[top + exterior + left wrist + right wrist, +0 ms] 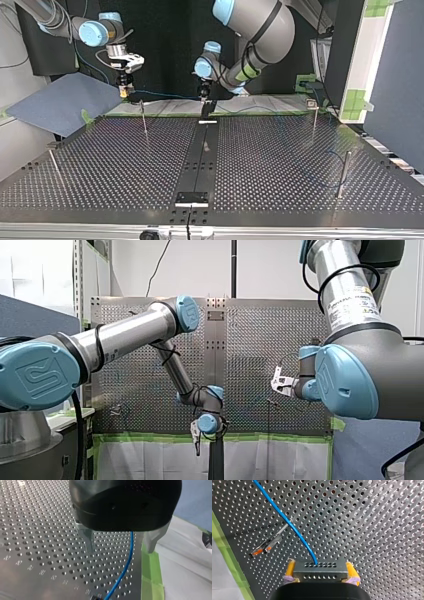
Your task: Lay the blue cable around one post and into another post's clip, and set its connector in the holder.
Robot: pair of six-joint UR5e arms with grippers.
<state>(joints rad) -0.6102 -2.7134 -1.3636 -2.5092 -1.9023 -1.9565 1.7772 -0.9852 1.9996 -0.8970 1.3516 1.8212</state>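
Where the right claw (320, 571) pinches, connector (320, 576) lies crosswise.

Front view: the camera sits behind and above my left arm (125, 335) and my right arm (360, 375). It is close to their shoulders and faces out over the counter (260, 340).

Top view: a high camera across the counter faces back at both arms, so the sides are crossed.

Left wrist view: very near the counter, looking down at the blue cable (125, 572) beside green tape (150, 575).

Right wrist view: equally close, with my right gripper (320, 566) pinching the connector (319, 573) at the near edge.

The cable and the tape appear in both wrist views.
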